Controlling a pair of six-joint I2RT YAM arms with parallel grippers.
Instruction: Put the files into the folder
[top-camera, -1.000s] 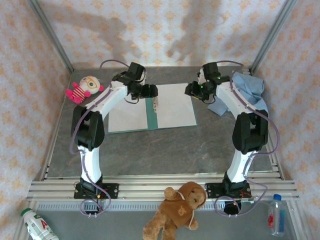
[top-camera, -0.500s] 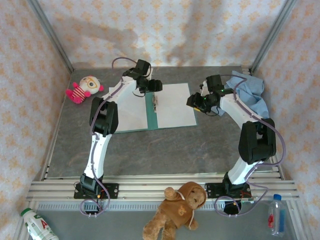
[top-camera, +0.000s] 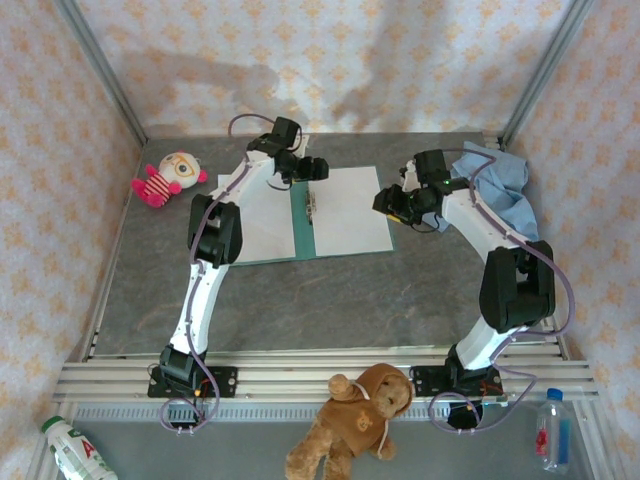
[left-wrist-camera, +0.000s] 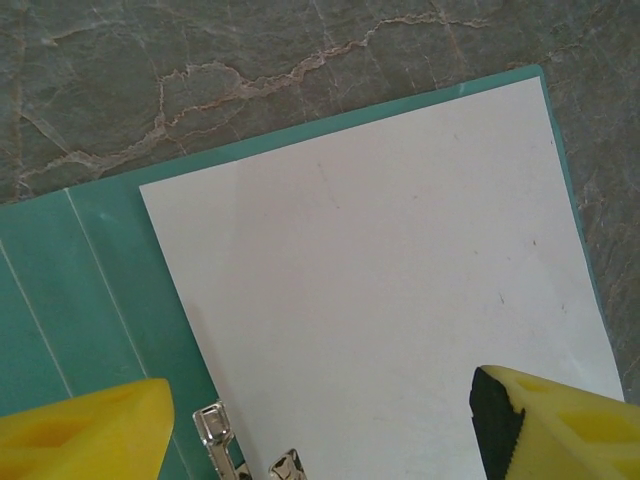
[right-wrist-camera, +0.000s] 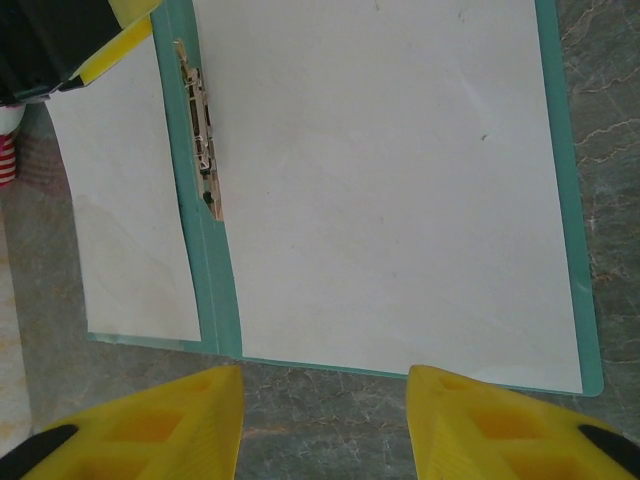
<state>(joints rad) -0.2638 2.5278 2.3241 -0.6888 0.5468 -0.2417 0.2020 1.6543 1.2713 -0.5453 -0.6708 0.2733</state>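
Note:
The teal folder (top-camera: 306, 228) lies open and flat on the grey table, with a metal clip (top-camera: 311, 206) by its spine. One white file (top-camera: 256, 222) lies on the left leaf and another white file (top-camera: 351, 208) on the right leaf. My left gripper (top-camera: 313, 170) hovers open over the folder's far edge near the spine; in the left wrist view the right-hand file (left-wrist-camera: 380, 290), the folder (left-wrist-camera: 100, 290) and the clip (left-wrist-camera: 220, 445) lie below the left gripper (left-wrist-camera: 320, 440). My right gripper (top-camera: 384, 203) stands open at the folder's right edge; the right gripper (right-wrist-camera: 325, 430) is over bare table beside the file (right-wrist-camera: 380, 180).
A light blue cloth (top-camera: 497, 180) lies bunched at the back right, behind the right arm. A pink striped doll (top-camera: 168, 177) sits at the back left. A brown teddy bear (top-camera: 356, 415) and two bottles (top-camera: 75, 450) (top-camera: 552, 430) are at the near rail.
The left arm stretched out, carrying its gripper a little toward the folder's far edge. The right gripper drew back slightly toward the near side. The files and folder stayed put.

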